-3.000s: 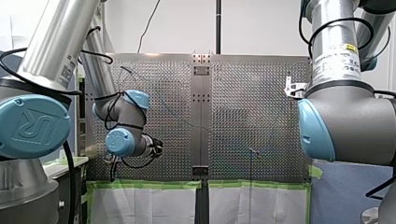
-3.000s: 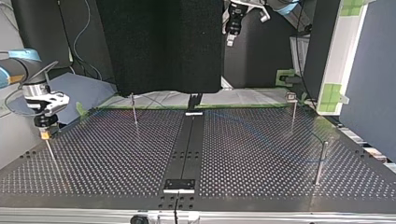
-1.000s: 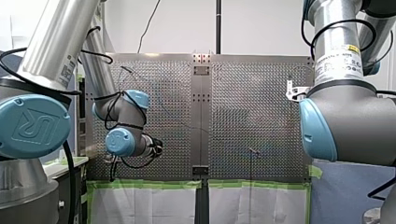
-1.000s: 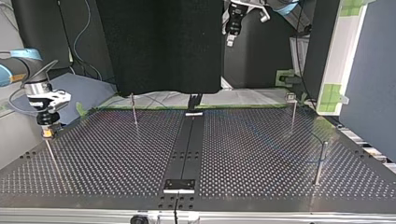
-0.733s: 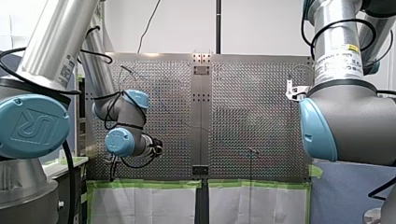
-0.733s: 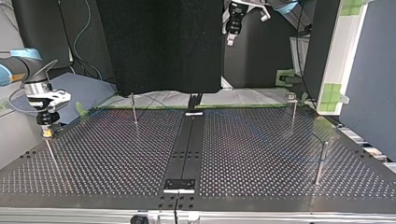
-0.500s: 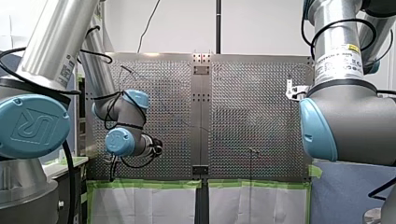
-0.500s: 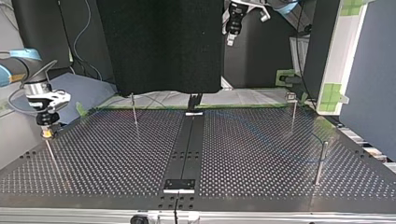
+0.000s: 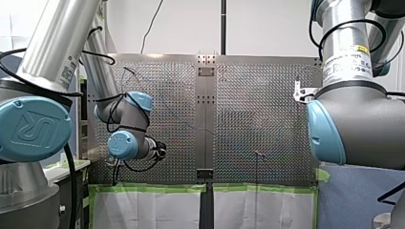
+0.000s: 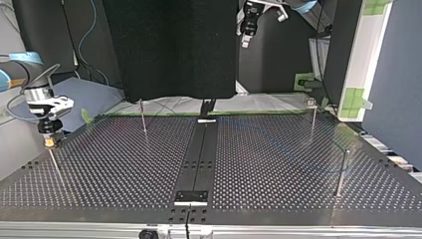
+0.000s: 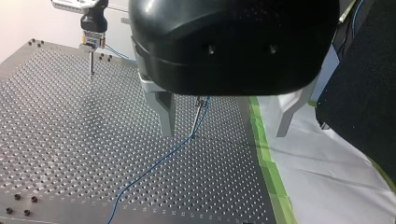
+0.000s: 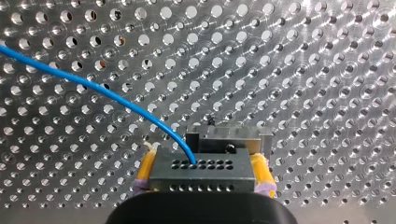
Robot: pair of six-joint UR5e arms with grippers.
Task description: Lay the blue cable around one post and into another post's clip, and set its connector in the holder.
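1. Surface: perforated metal table point(image 10: 278, 164), with a black strip point(image 10: 199, 159) running from 12 to 6 o'clock through the middle of the top view. Green tape point(image 9: 153, 188) edged the table at the front view's 6 o'clock, with a white sheet point(image 9: 143, 210) hanging below it.
2. Room: a black panel point(image 10: 174, 50) stood behind the table at the top view's 12 o'clock, and a dark wall closed the 3 o'clock side.
3. Posts in the top view: one at 9 o'clock point(image 10: 54, 167), one at 11 o'clock point(image 10: 143, 117), one at 2 o'clock point(image 10: 312, 119), one at 4 o'clock point(image 10: 341, 172).
4. My right gripper point(image 12: 203, 163) was clenched on the connector point(image 12: 205, 176), with its yellow pads point(image 12: 144, 170) pressed on either side. A small metal bracket point(image 12: 229, 137) sat just ahead of it; I could not tell whether they touched.
5. The blue cable point(image 12: 93, 88) entered the connector's upper face and ran off over the table.
6. In the top view my right gripper sat directly over the 9 o'clock post, near the table's edge.
7. My left gripper point(image 11: 225, 133) was released, its metal fingers point(image 11: 164, 109) spread wide, high up near the taped edge. A post point(image 11: 200, 114) stood beyond the gap, with the cable passing its foot.
8. Open room: the widest stretch of table lay between the posts, on either side of the strip.
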